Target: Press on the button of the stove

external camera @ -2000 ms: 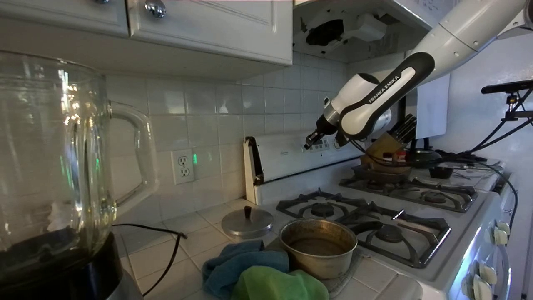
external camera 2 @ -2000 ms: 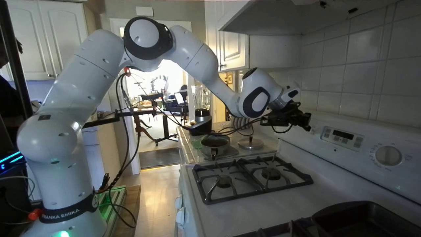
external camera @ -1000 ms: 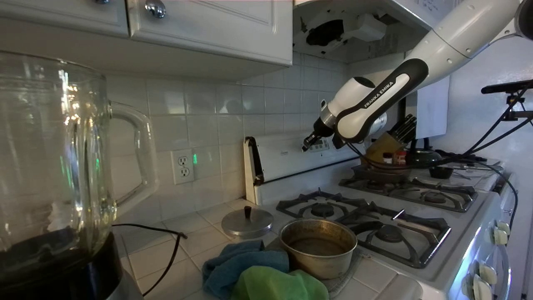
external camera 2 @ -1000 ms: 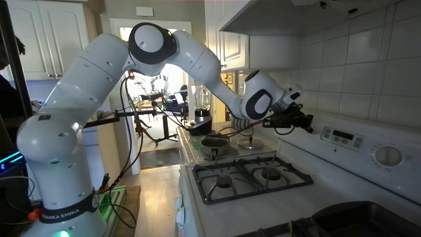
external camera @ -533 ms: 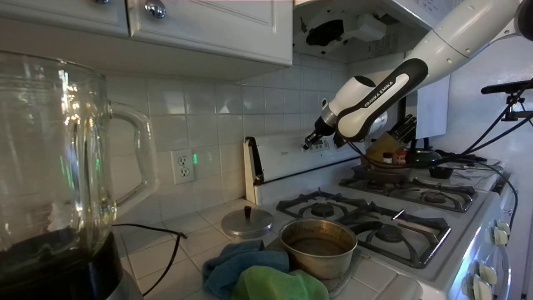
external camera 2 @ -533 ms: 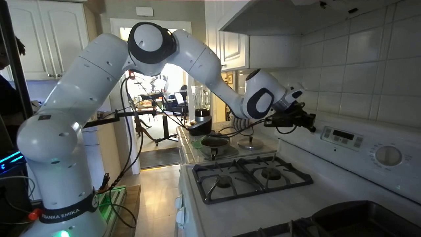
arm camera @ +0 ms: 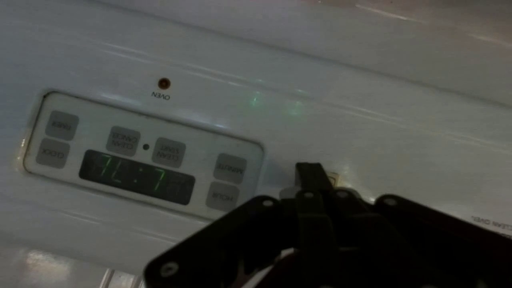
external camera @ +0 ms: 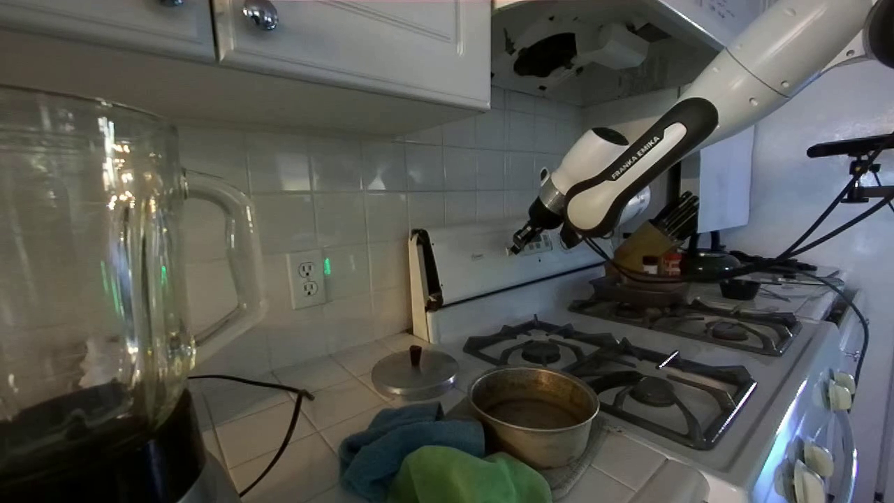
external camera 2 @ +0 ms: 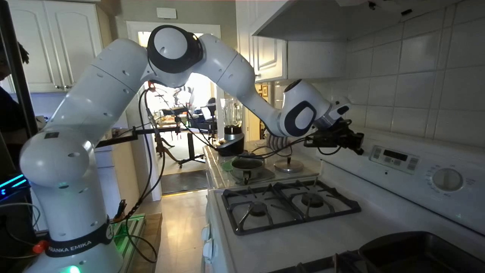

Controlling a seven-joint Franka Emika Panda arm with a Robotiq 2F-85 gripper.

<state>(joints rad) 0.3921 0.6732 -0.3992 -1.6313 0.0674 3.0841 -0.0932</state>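
Observation:
The stove (external camera 2: pixel 318 235) is a white gas range with black grates and an upright white back panel; it also shows in an exterior view (external camera: pixel 503 307). The wrist view, upside down, shows its grey button pad (arm camera: pixel 204 136) with a lit green clock. A small square yellowish button (arm camera: pixel 333 178) beside the pad is partly hidden behind my fingertips. My gripper (arm camera: pixel 314 166) is shut with nothing seen between its fingers. In both exterior views the gripper (external camera 2: pixel 359 149) (external camera: pixel 515 246) points at the back panel beside the pad. I cannot tell whether the tips touch it.
A pot (external camera: pixel 534 419), its lid (external camera: pixel 415 374) and green and blue cloths (external camera: pixel 468 475) are on the counter beside the stove. A dark pan (external camera 2: pixel 420 250) sits on the other grate. The range hood (external camera 2: pixel 314 22) hangs above. An oven knob (external camera 2: pixel 447 179) is on the panel.
Over two seconds my gripper has moved slightly down and closer to the back panel. In the last half second its tips have dipped a little. The stove and pots have not moved.

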